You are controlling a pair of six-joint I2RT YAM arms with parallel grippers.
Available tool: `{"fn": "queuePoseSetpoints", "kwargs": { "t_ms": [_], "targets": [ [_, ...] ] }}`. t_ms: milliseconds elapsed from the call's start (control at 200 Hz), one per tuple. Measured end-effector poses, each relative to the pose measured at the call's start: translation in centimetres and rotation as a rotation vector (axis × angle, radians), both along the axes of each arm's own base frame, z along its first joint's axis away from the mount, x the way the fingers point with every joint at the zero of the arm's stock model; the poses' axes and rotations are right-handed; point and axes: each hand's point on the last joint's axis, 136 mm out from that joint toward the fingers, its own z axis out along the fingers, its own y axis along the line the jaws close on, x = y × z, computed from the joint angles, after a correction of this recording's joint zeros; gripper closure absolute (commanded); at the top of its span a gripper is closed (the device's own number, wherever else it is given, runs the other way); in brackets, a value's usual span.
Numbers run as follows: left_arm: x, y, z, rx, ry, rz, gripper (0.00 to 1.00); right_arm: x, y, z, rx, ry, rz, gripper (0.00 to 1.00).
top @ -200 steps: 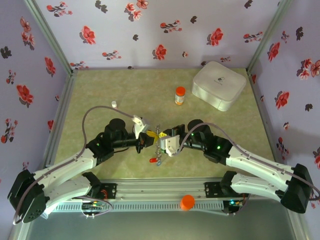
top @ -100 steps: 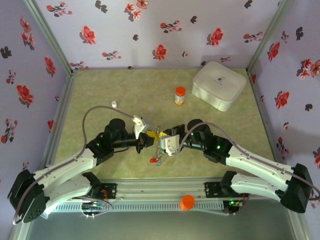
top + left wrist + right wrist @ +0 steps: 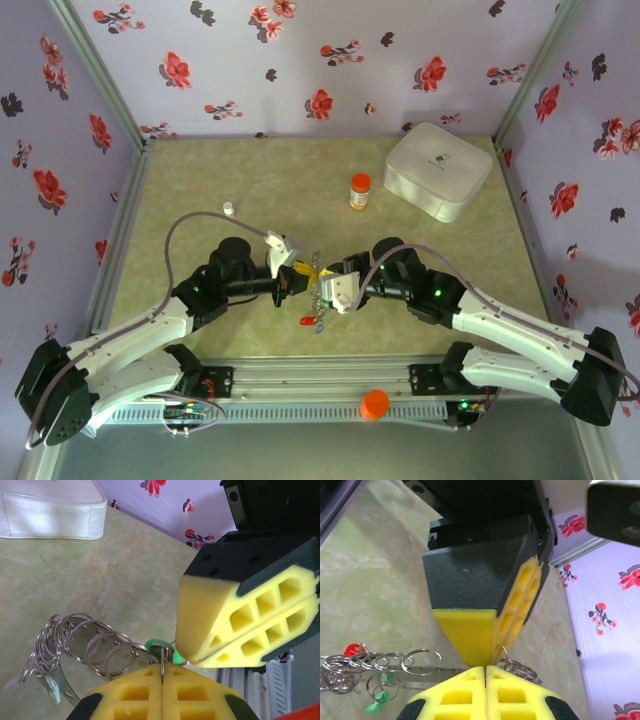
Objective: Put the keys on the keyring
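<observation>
Over the near middle of the table, my left gripper point(image 3: 298, 275) and right gripper point(image 3: 325, 281) meet tip to tip. The left gripper point(image 3: 163, 672) is shut on a thin wire ring, the keyring point(image 3: 163, 661), which stands edge-on between its yellow pads. The right gripper point(image 3: 485, 669) is shut too. Its tip point(image 3: 192, 652) presses on the same wire beside a green tag point(image 3: 156, 645). The keys point(image 3: 316, 303) hang below as several split rings on a perforated metal strip point(image 3: 95, 647). A red tag point(image 3: 305, 320) lies lowest, and a second green tag point(image 3: 376, 703) dangles under the strip.
An orange-capped bottle point(image 3: 360, 190) stands behind the grippers. A white case point(image 3: 438, 170) sits at the back right. A small white vial point(image 3: 228, 208) is at the left. An orange cap point(image 3: 375, 403) rests on the front rail between the arm bases.
</observation>
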Motion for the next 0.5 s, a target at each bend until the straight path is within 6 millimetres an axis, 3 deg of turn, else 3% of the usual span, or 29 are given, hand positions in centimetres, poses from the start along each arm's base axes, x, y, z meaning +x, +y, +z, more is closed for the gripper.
{"fn": "queuePoseSetpoints", "kwargs": {
  "t_ms": [390, 500],
  "targets": [
    [-0.18, 0.2, 0.12, -0.003, -0.042, -0.009, 1.0, -0.21, 0.15, -0.36, -0.01, 0.031, 0.006, 1.0],
    [-0.25, 0.28, 0.18, -0.008, -0.073, -0.015, 1.0, -0.27, 0.16, -0.34, -0.005, 0.044, 0.003, 0.84]
  ]
}}
